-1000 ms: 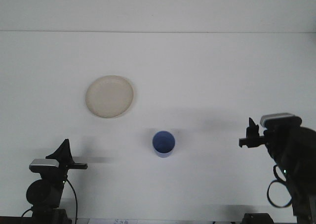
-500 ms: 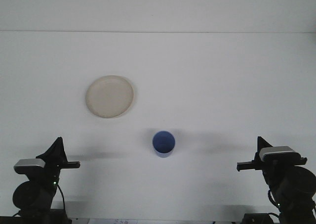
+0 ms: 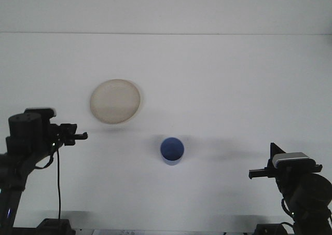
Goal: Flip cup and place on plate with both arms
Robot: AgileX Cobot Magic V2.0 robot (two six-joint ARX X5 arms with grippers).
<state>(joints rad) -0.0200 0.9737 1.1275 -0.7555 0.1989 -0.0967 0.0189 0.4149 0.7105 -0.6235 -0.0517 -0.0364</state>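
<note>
A blue cup [image 3: 171, 150] stands on the white table a little right of centre, its round end facing up toward the camera. A cream plate [image 3: 115, 101] lies flat, up and to the left of the cup. My left gripper [image 3: 78, 136] is raised at the left side and points right, level with the plate's near edge and well left of the cup. My right gripper [image 3: 258, 174] sits low at the right front and points left, apart from the cup. Neither gripper touches anything.
The white table [image 3: 218, 79] runs back to a straight far edge against a pale wall. A black cable [image 3: 58, 173] hangs from the left arm. Both arm bases stand at the front corners.
The left arm has lifted from its low pose and swung up toward the plate. The right arm dropped back a second ago and has since stayed still. Cup and plate have not moved.
</note>
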